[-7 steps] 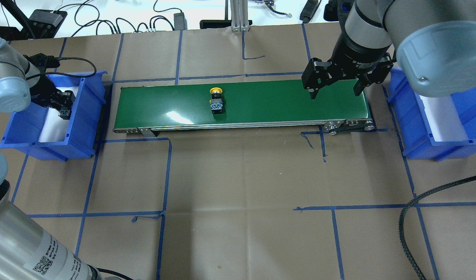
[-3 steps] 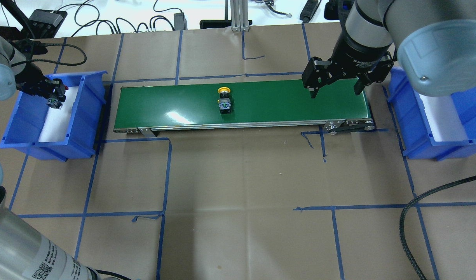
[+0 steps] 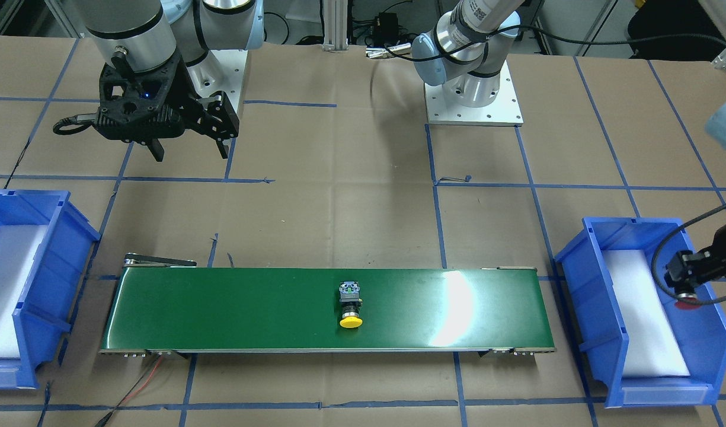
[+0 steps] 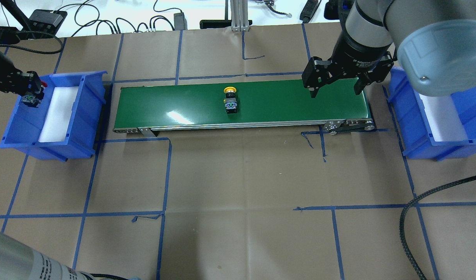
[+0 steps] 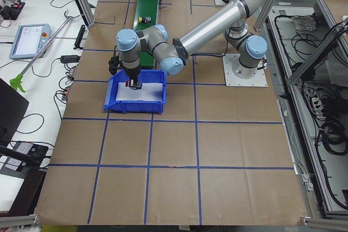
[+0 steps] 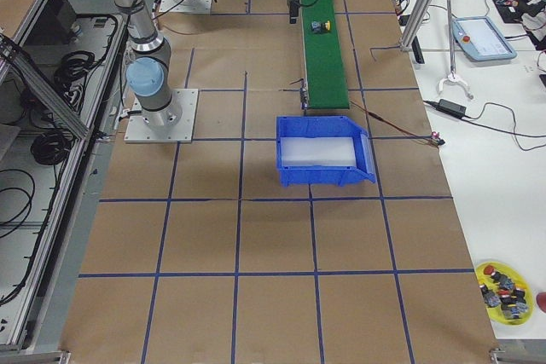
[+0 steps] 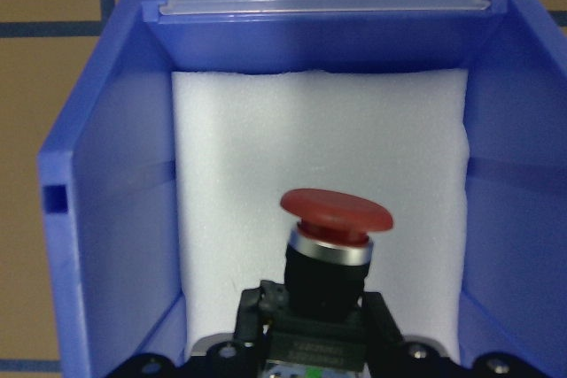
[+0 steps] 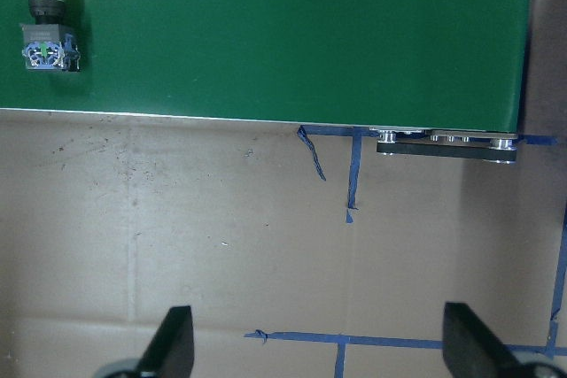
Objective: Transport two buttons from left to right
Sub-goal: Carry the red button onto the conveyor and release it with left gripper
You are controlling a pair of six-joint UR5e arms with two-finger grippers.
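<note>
Over the left blue bin (image 4: 86, 102), my left pincer (image 4: 29, 90) hangs above the white foam (image 7: 266, 157). It pinches the red button (image 7: 337, 212) by its black body, with the cap ahead of my fingers (only the wrist camera shows this grip well; from overhead the cap is a red speck). My right pincer (image 4: 335, 93) points down with its fingers spread wide, over the bare table beside the right part of the green belt (image 4: 284, 105). The yellow button (image 4: 230, 101) lies on its side near the belt's middle, cap away from my base; the right wrist view catches it in the top left corner. White print on my right wrist begins "2F Adaptive"; the rest I cannot read.
</note>
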